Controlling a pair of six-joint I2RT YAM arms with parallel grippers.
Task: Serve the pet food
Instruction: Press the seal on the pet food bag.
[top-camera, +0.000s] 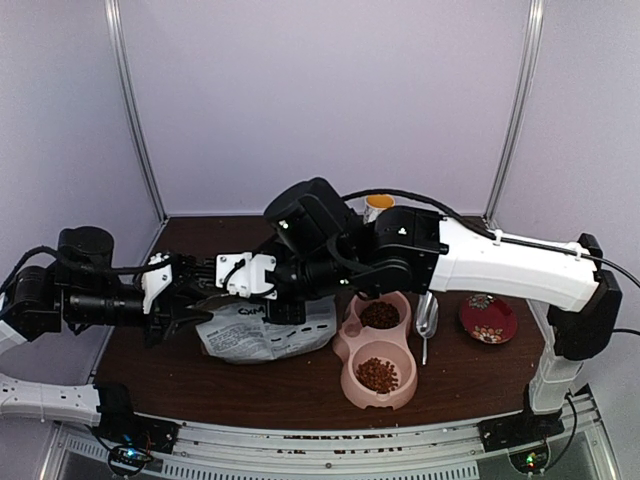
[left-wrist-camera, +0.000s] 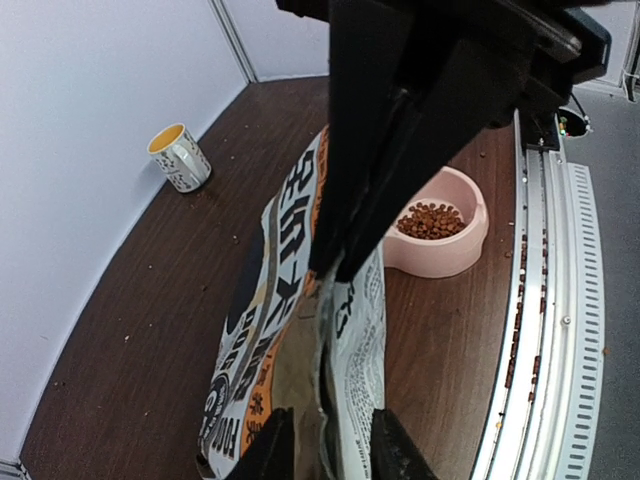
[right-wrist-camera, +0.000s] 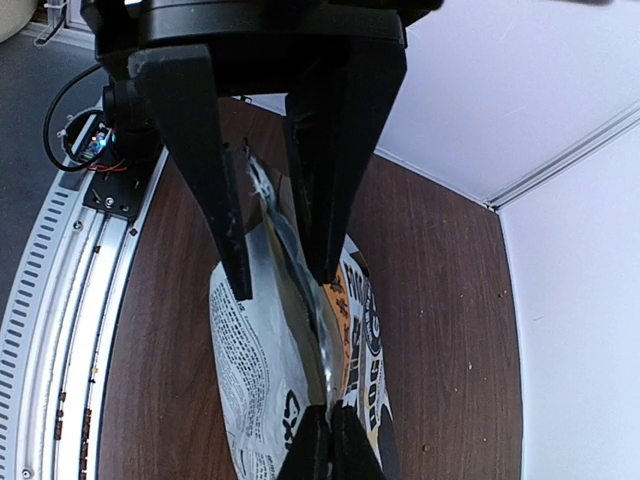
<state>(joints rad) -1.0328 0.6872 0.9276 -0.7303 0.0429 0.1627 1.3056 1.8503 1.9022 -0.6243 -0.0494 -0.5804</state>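
right pincer (right-wrist-camera: 325, 430): pressed together, pinching the bag's upper edge; its arm reached in from the right side of the table.
left pincer (left-wrist-camera: 330, 445): fingers (left-wrist-camera: 272, 450) spread, with the bag's crumpled edge running between them; could not tell if either finger touched the paper. It sat at the bag's left end, just beside the right pincer.
table (top-camera: 250, 388): dark brown wood with small crumbs scattered on it.
bag (top-camera: 265, 338): paper, white panel with black print, plus orange and black patches. It stood upright left of the double bowl, with its upper edge raised between the two pincers. A shiny inner face showed at the mouth in the right wrist view.
double bowl (top-camera: 347, 380): pink, two round compartments, one far and one near. It stood upright just right of the bag.
dish (top-camera: 488, 320): red, patterned, right of the double bowl and apart from it.
scoop (top-camera: 427, 318): silvery, lay between the double bowl and the dish, handle pointing to the near edge.
mug (left-wrist-camera: 180, 157): white with a dark pattern, yellow inside. It stood upright by the back wall, well apart from the bag.
pet food (top-camera: 377, 375): reddish-brown pellets, sat in both compartments of the double bowl, below the rims.
stray pellets (top-camera: 350, 438): a few lay in the rail along the table's near edge.
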